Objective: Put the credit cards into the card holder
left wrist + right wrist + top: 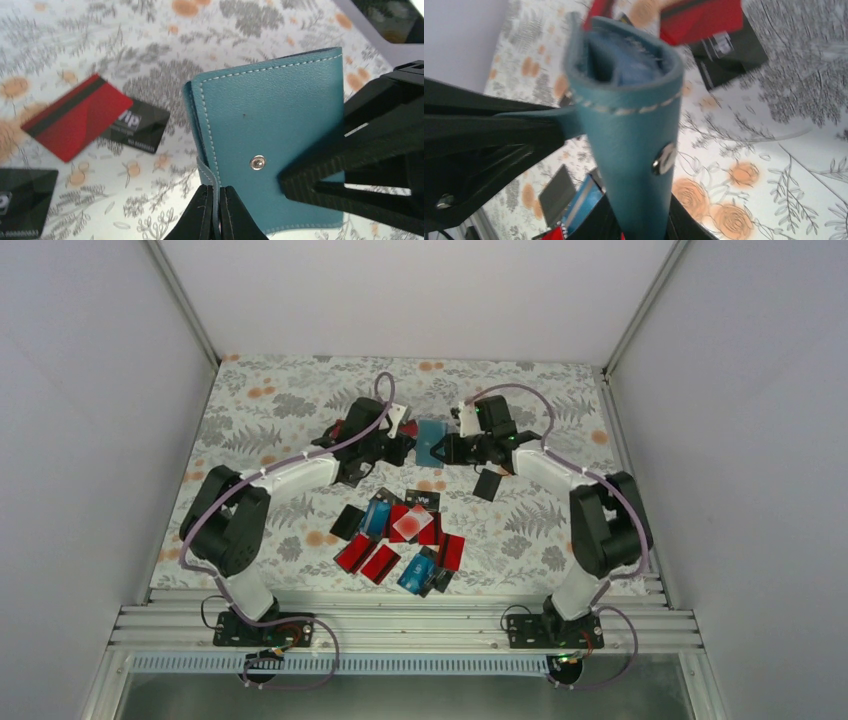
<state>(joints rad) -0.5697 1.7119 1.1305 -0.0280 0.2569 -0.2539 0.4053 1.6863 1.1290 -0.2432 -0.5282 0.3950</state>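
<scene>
The teal card holder (432, 440) is held off the table at the back middle, between both grippers. My left gripper (215, 215) is shut on a thin teal flap at the holder's (270, 120) edge. My right gripper (639, 225) is partly open around the holder's (634, 125) body, below the metal snap. The holder's top gapes open, showing inner pockets. Credit cards (400, 530), red, black and blue, lie in a loose pile nearer the arm bases. A red card (75, 117) overlaps a black card (135, 125) on the cloth under the left wrist.
One black card (487, 484) lies apart under the right arm. Another black card (22, 200) lies at the left wrist view's lower left. The floral cloth (270, 410) covers the table. White walls close in the left, right and back.
</scene>
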